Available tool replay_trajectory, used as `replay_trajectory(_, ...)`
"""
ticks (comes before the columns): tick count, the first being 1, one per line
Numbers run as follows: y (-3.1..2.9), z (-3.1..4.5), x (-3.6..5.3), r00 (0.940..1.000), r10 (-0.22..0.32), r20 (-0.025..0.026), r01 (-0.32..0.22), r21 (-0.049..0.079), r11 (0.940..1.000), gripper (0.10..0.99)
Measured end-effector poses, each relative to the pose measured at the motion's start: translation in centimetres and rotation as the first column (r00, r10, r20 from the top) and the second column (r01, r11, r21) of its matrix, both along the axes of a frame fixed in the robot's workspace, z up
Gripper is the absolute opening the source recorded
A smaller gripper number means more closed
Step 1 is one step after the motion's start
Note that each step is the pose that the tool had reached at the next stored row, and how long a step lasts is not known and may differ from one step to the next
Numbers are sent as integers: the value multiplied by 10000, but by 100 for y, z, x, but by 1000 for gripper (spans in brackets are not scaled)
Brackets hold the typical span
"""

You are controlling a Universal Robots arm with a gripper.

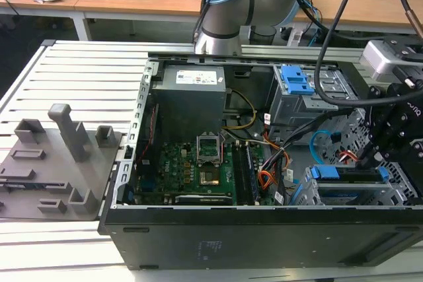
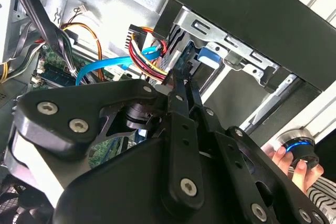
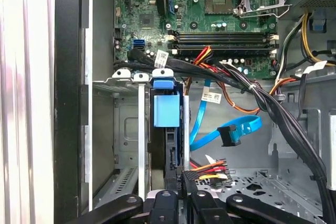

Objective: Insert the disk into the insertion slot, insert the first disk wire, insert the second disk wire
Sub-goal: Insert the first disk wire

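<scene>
Most of disk [image 3: 167, 111] hidden within insertion slot [image 3: 126, 129]; gripper [image 3: 181, 195] cropped.

The disk [image 3: 166, 111] sits edge-on in the insertion slot [image 3: 125, 129], its blue caddy tab towards the green motherboard [image 3: 199, 9]. A blue SATA cable [image 3: 231, 132] with a black plug lies unplugged near it. The gripper [image 3: 183, 195] pinches a black power connector [image 3: 191, 176] trailing red, yellow and black wires, just beside the disk
</scene>
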State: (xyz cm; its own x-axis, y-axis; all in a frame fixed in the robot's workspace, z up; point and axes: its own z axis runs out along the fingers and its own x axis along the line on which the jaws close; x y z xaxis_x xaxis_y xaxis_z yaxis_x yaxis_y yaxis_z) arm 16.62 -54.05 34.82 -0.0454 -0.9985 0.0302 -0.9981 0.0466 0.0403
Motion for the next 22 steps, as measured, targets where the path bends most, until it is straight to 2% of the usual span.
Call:
replay_trajectory(2,-19,-5,-1,10000,-1,0,1,2,10000,165)
replay_trajectory(16,-23,-121,29,10000,-1,0,1,-6,10000,165)
replay_trajectory(22,-23,-141,28,10000,-2,-3,2,28,10000,173)
